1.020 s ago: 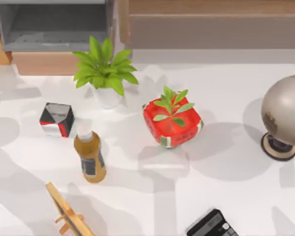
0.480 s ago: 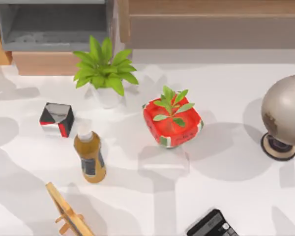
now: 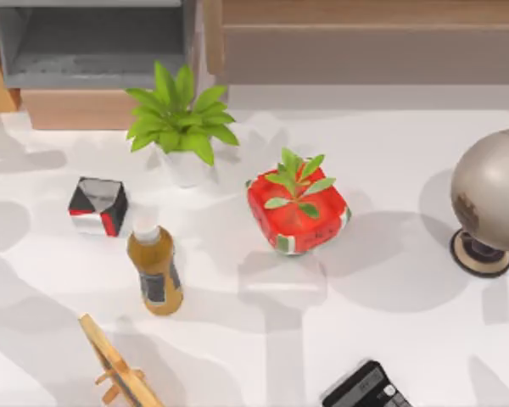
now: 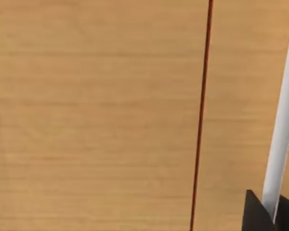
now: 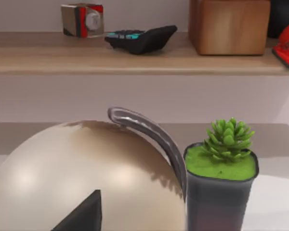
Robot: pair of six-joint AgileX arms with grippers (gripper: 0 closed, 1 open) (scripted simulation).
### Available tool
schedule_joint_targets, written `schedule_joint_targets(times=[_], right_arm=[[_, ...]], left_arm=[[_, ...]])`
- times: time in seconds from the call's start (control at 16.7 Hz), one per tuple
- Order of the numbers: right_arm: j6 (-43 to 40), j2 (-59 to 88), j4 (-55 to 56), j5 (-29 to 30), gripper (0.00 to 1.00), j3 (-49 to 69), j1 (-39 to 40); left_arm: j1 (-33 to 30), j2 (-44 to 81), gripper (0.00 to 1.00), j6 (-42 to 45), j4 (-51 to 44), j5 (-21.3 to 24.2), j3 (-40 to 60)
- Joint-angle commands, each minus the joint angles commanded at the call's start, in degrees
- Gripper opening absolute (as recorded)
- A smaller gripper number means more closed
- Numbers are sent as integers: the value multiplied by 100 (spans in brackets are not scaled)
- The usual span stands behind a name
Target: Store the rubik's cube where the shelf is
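The rubik's cube is out of view. The shelf (image 3: 365, 47), a long light-wood unit with a grey-brown front panel, runs along the table's back right. In the right wrist view its tan top board (image 5: 135, 57) crosses behind the globe. A dark corner of my right gripper (image 5: 82, 214) shows in front of the globe. A dark corner of my left gripper (image 4: 260, 214) shows against a light-wood surface (image 4: 96, 115) with a thin dark red line.
A grey open compartment (image 3: 93, 42) stands back left. On the table are a leafy plant (image 3: 180, 119), a red strawberry planter (image 3: 299, 212), a black-white-red box (image 3: 97, 206), a brown bottle (image 3: 155, 270), a globe (image 3: 492, 199), a wooden stand (image 3: 119, 369) and a calculator (image 3: 366, 388). A potted succulent (image 5: 221, 183) stands beside the globe.
Only the shadows at the table's left edge have shifted slightly. No object has moved.
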Motion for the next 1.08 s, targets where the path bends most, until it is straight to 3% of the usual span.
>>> schedule_joint_targets(times=[0.48, 0.84, 1.08], right_arm=[[0, 0, 0, 0, 100, 0, 0], [0, 0, 0, 0, 100, 0, 0], [0, 0, 0, 0, 100, 0, 0]], left_arm=[[349, -647, 0, 26, 749, 354, -1421], [375, -699, 0, 23, 836, 385, -1571], [616, -977, 0, 23, 1177, 614, -2207]])
